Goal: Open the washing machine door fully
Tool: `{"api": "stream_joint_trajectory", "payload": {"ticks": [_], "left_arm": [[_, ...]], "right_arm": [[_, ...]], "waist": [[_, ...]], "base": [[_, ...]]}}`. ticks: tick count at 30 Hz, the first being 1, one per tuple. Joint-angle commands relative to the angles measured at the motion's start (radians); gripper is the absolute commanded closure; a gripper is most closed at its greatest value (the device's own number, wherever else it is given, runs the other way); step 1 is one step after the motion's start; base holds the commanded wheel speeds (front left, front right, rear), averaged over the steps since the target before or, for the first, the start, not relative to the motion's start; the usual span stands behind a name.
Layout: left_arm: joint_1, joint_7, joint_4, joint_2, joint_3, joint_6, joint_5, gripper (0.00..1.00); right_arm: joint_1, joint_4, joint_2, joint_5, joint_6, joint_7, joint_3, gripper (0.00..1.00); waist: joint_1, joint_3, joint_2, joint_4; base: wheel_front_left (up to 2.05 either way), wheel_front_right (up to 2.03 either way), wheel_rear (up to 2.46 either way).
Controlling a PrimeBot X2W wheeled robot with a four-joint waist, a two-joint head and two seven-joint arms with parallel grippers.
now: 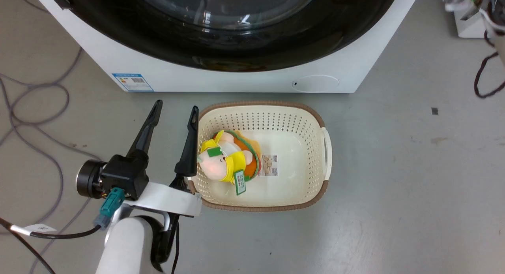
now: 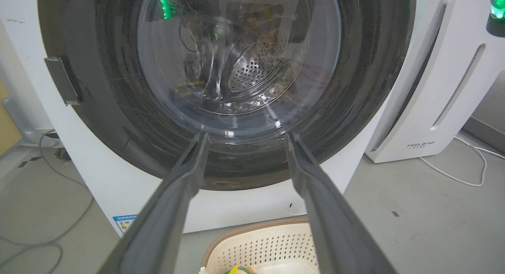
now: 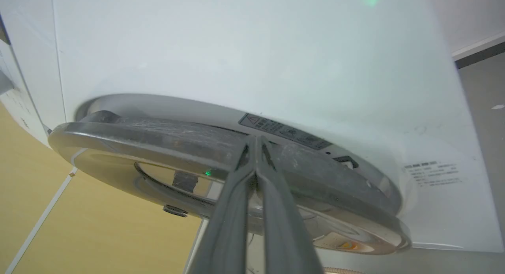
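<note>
The washing machine door (image 2: 355, 88) sits across nearly the whole front of the washing machine (image 1: 236, 81), and head-on it looks flush. From the right wrist its rim seems a crack off the white front, but I can't say for sure. The right pincer (image 3: 255, 139) has its fingers pressed together, tips right at that seam on the rim; can't tell if they're hooked on anything. The left pincer (image 1: 176, 105) is spread wide with nothing in it, hanging low in front of the machine, just left of a laundry basket (image 1: 261, 105).

That basket is parked on the floor (image 1: 394, 167) close to the machine's foot, under the door, with a plush toy (image 1: 221, 159) inside. A tall white appliance (image 2: 453, 88) stands just beside the machine on the right; loose cables (image 1: 35, 108) on the left. Open floor to the right of the basket.

The head view cuts off the door's upper part, and glare on the glass muddies the drum behind it.
</note>
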Motion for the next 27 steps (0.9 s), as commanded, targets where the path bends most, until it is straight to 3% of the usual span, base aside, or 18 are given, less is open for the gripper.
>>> {"api": "stream_joint_trajectory", "payload": {"ticks": [1,7,15,27], "left_arm": [[-0.02,-0.011,-0.001,0.003,-0.005,-0.006,-0.004,0.0],[-0.041,-0.024,0.001,0.001,-0.016,-0.012,-0.009,0.0],[-0.065,-0.041,0.009,0.0,-0.026,-0.022,-0.018,0.0],[-0.088,-0.066,0.028,-0.002,-0.043,-0.032,-0.031,0.0]], "right_arm": [[-0.053,0.03,0.0,0.033,0.001,0.007,0.021,1.0],[-0.161,0.106,0.009,0.092,0.001,0.06,0.096,1.0],[-0.271,0.187,0.009,0.163,0.001,0.209,0.21,1.0],[-0.349,0.222,-0.028,0.328,0.001,0.428,0.323,1.0]], "waist": [[-0.0001,0.009,0.0,0.001],[-0.0001,0.039,0.0,0.006],[-0.0001,0.066,0.0,0.013],[-0.0001,0.078,0.0,0.014]], "base": [[0.0,0.0,0.0],[0.0,0.0,0.0],[0.0,0.0,0.0],[0.0,0.0,0.0]]}}
